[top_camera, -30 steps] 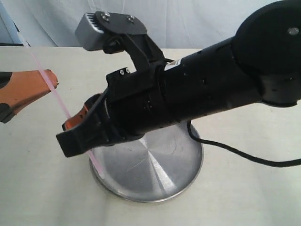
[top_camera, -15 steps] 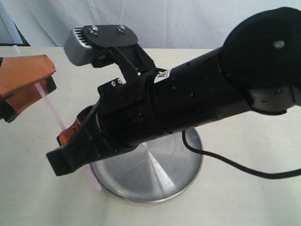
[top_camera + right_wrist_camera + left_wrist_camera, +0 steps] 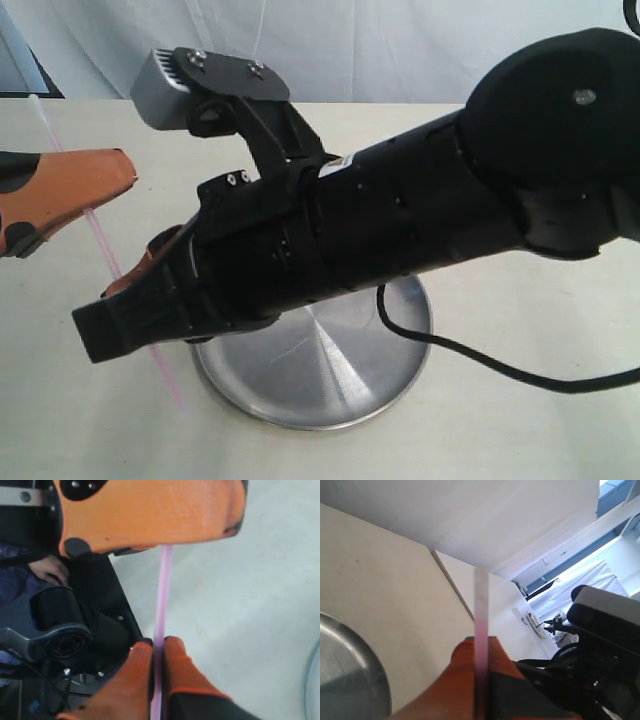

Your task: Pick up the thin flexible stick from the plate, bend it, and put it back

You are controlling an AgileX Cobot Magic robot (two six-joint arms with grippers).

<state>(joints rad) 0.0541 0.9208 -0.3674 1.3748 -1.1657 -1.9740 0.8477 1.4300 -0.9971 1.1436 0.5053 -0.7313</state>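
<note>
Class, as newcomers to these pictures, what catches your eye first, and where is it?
A bulky black arm fills the middle of the exterior view, over a silver plate. Left of it, the orange left hand and the right hand both pinch a thin pink stick.

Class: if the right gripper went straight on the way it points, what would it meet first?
Probably the bare table beside the plate: the right gripper, shut on the thin flexible stick, slants down and leftward. The left gripper holds the stick higher up, seemingly off that line; depth unclear.
</note>
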